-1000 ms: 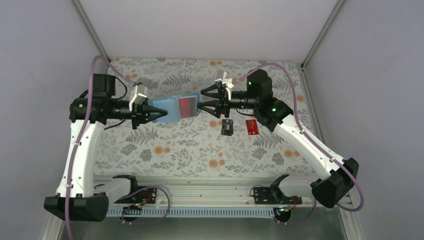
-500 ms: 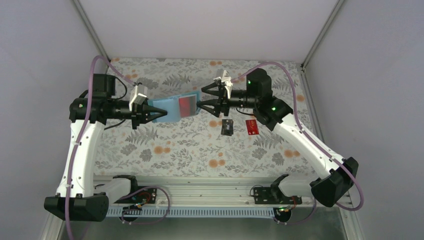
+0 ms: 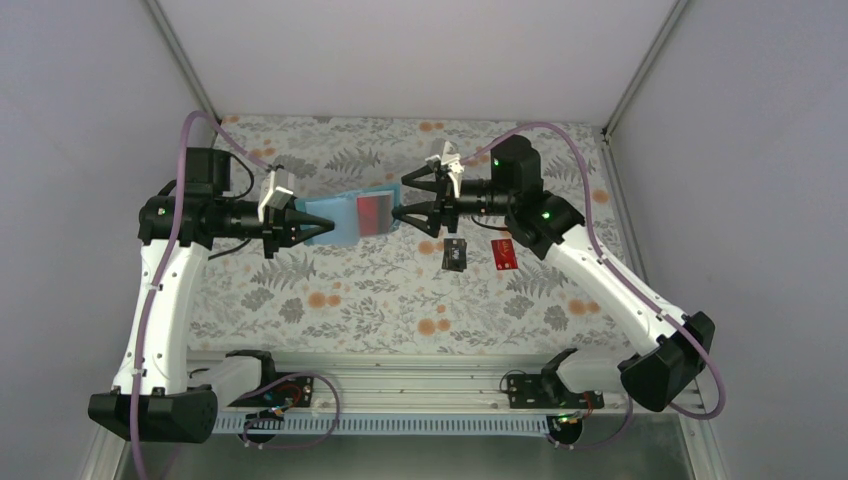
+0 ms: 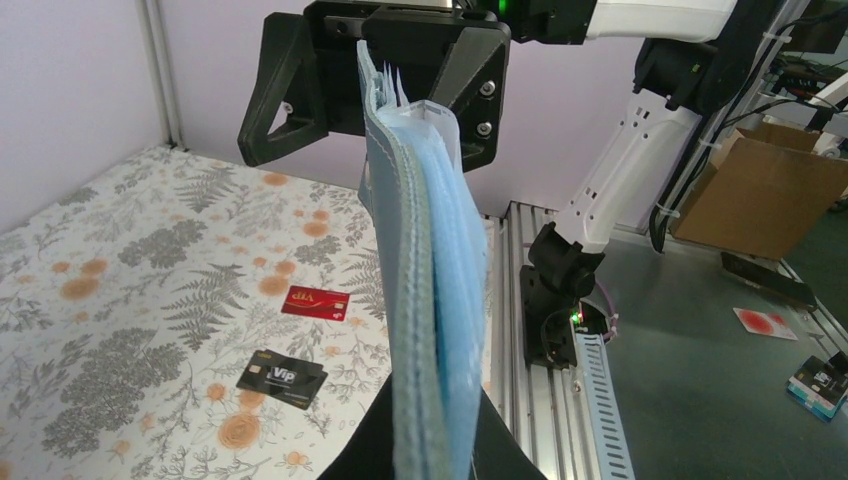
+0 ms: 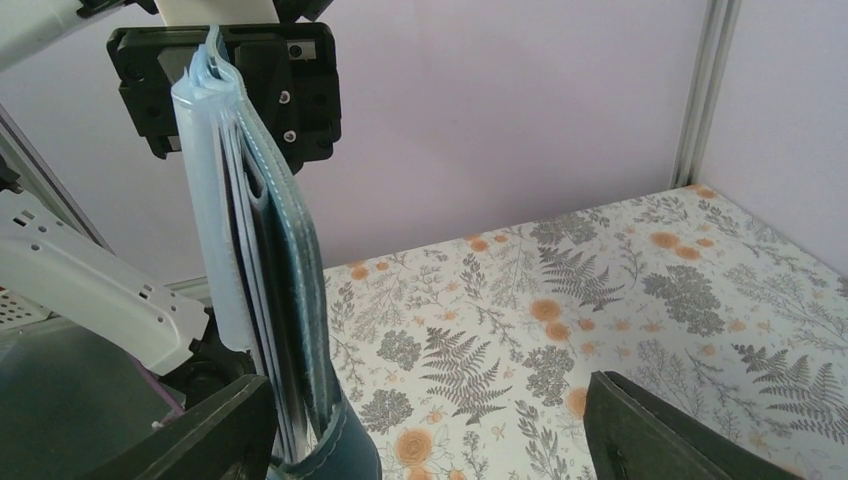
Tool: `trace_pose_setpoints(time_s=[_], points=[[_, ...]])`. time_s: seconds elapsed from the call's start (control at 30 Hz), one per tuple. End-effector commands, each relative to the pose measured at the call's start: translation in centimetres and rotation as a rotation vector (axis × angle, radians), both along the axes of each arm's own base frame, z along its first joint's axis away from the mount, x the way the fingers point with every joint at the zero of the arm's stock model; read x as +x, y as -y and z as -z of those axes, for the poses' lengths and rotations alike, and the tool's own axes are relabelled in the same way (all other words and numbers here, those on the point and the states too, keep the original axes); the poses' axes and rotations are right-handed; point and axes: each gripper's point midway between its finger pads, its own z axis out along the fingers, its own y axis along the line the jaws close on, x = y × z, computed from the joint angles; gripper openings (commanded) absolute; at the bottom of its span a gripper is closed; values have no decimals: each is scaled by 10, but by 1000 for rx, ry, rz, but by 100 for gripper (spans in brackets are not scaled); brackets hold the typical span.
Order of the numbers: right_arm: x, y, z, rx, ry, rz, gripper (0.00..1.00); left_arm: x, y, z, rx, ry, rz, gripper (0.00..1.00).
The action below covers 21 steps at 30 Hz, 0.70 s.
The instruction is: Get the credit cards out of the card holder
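The teal-blue card holder (image 3: 340,220) hangs in the air between both arms, seen edge-on in the left wrist view (image 4: 430,290) and the right wrist view (image 5: 285,300). My left gripper (image 3: 316,228) (image 4: 432,455) is shut on its left end. A red and grey card sits in the holder's right half. My right gripper (image 3: 402,198) (image 5: 430,440) stands open around the holder's right end, which lies close to its left finger (image 5: 200,440). On the cloth lie two overlapping black cards (image 3: 455,254) (image 4: 282,377) and a red card (image 3: 504,254) (image 4: 315,302).
A flower-and-fern printed cloth (image 3: 380,290) covers the table. Grey walls with metal corner posts (image 3: 180,60) close in the back and sides. An aluminium rail (image 3: 400,385) with both arm bases runs along the near edge.
My right gripper's jaws have spread wider at the holder's right end. The left gripper, the holder and the three cards on the cloth have stayed put.
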Motion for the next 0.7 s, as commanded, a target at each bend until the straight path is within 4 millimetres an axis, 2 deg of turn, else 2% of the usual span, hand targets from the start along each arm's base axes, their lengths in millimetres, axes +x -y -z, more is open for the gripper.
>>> trace_pose_setpoints(time_s=[0.0,0.23,0.67], points=[[5,3,-9,3,18,10,80,-8,1,-11,-41,58,31,2],[4,-9,-9,23,-10,-23,83,-7,1,-10,-39,56,29,2],[-18,-30,-17,48,17,-126,86,-5,1,-8,-36,50,26,2]])
